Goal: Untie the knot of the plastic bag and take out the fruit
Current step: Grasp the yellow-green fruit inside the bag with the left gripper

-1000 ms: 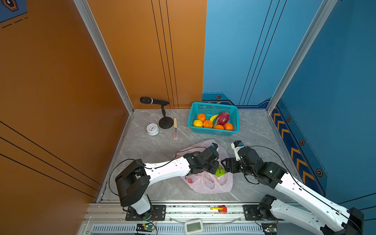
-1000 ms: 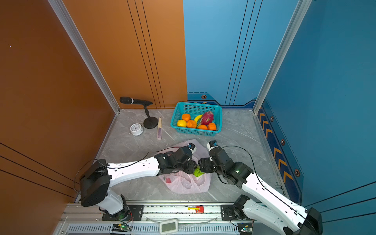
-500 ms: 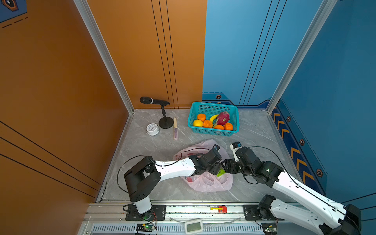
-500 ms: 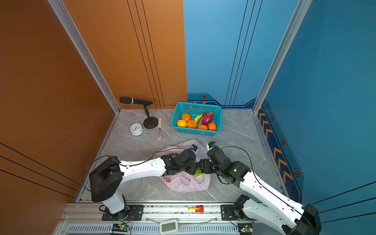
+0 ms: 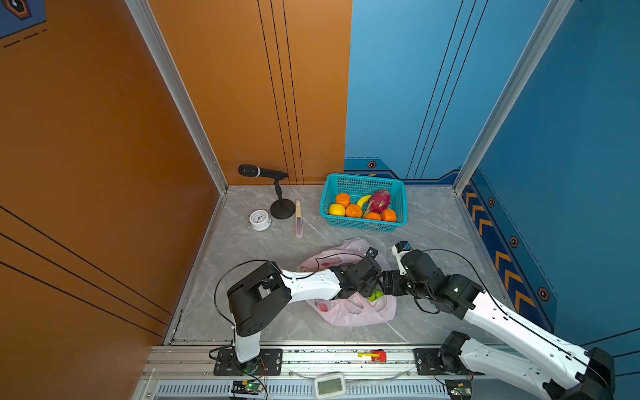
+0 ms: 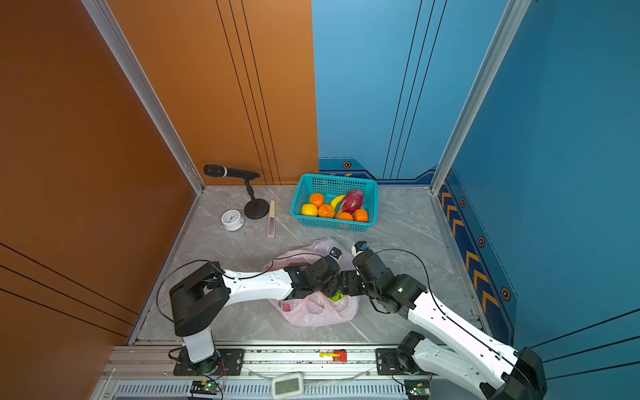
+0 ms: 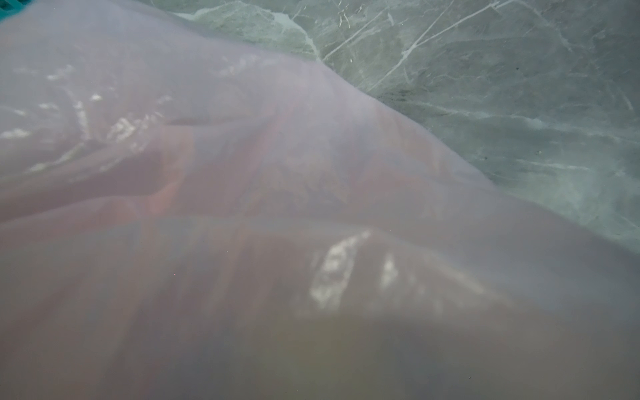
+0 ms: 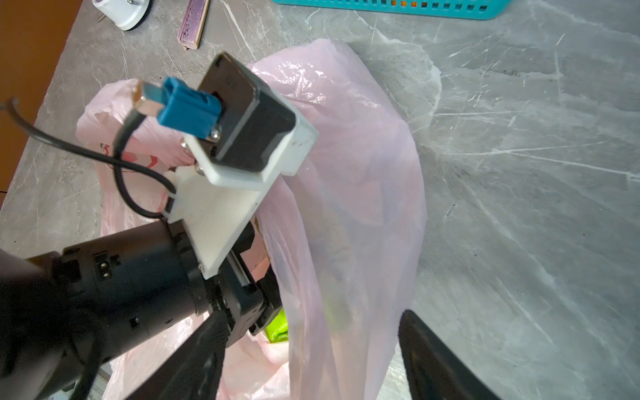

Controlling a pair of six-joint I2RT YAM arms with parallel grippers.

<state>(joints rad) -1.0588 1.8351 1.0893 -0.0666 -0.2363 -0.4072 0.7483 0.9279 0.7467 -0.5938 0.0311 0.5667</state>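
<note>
Pale-pink, thin and crinkly, the plastic bag (image 5: 349, 311) lies slumped on the grey marbled table (image 5: 263, 311) near its front edge, between the two arms. Red print shows on its side. Its film is see-through, and a bright green fruit (image 8: 277, 329) shows at the open mouth. The left gripper (image 8: 259, 311) reaches into that mouth just beside the green fruit; its jaws stand open, though I cannot tell how wide. The right gripper (image 8: 315, 315) is spread wide with a fold of the bag between its jaws, clamping nothing. Behind the bag, a teal basket (image 5: 363, 178) holds oranges (image 5: 353, 210), a yellow citrus (image 5: 336, 209) and a dragon fruit (image 5: 379, 201).
</note>
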